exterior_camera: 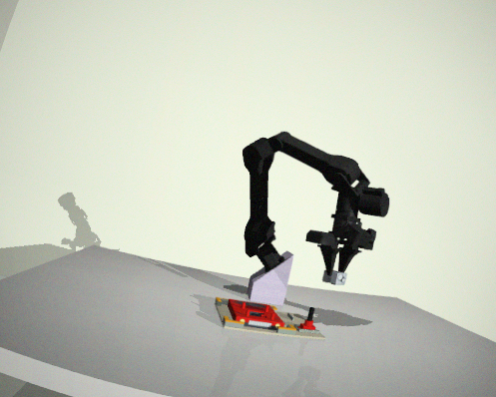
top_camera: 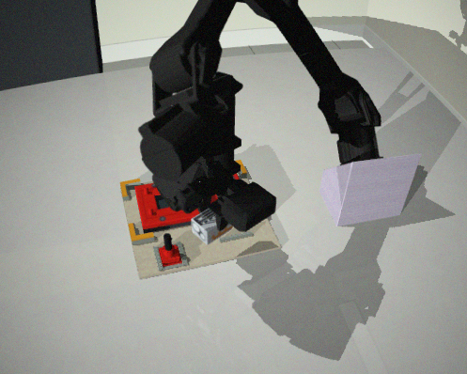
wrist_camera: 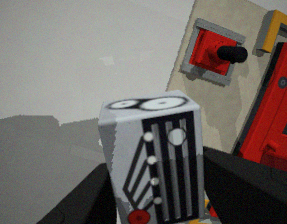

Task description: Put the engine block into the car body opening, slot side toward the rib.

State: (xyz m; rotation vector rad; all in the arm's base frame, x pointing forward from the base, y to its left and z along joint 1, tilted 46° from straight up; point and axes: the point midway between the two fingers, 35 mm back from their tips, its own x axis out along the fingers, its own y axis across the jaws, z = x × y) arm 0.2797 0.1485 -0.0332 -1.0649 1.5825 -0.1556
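My gripper [top_camera: 210, 225] [exterior_camera: 335, 275] [wrist_camera: 154, 165] is shut on the engine block [top_camera: 206, 226] [exterior_camera: 335, 277] [wrist_camera: 155, 163], a small grey-white block with black stripes, white dots and a red dot. It hangs well above the tan board [top_camera: 247, 237] [exterior_camera: 312, 335], over its front part. The red car body [top_camera: 148, 207] [exterior_camera: 252, 313] [wrist_camera: 270, 116] lies flat on the board, framed by orange corner brackets [top_camera: 129, 187]. My arm hides much of it in the top view, so its opening and rib do not show there.
A small red base with a black upright peg [top_camera: 168, 249] [exterior_camera: 309, 320] [wrist_camera: 216, 52] stands on the board near the car body. The arm's lilac wedge-shaped mount [top_camera: 369, 190] [exterior_camera: 272, 284] stands to the right of the board.
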